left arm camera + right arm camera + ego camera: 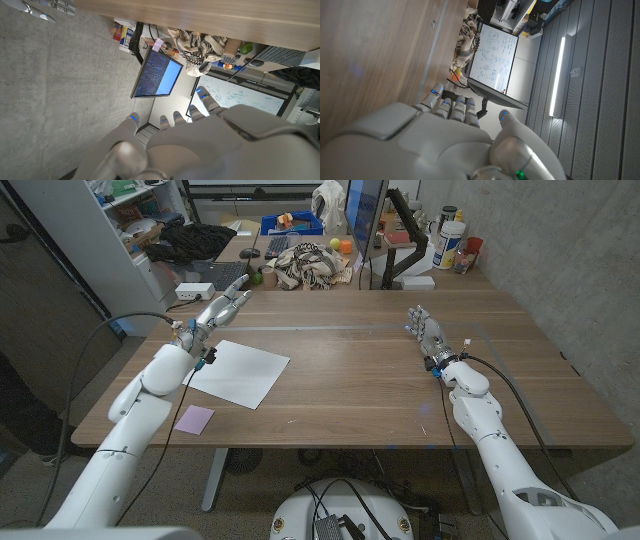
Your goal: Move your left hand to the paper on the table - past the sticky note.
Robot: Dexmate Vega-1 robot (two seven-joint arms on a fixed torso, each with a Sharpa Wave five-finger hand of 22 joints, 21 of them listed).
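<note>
Now I hold my left hand (222,309) empty, fingers spread, beyond the paper (238,372), sticky note (194,419) behind it, so reaching.

White-shelled arms, black cables, grey left hand (222,308) with blue-lit fingertips (133,118)

The grey left hand (222,310) is held open at upper left, beyond the white paper sheet (240,372); the small purple sticky note (194,419) is seen lower left.
</note>
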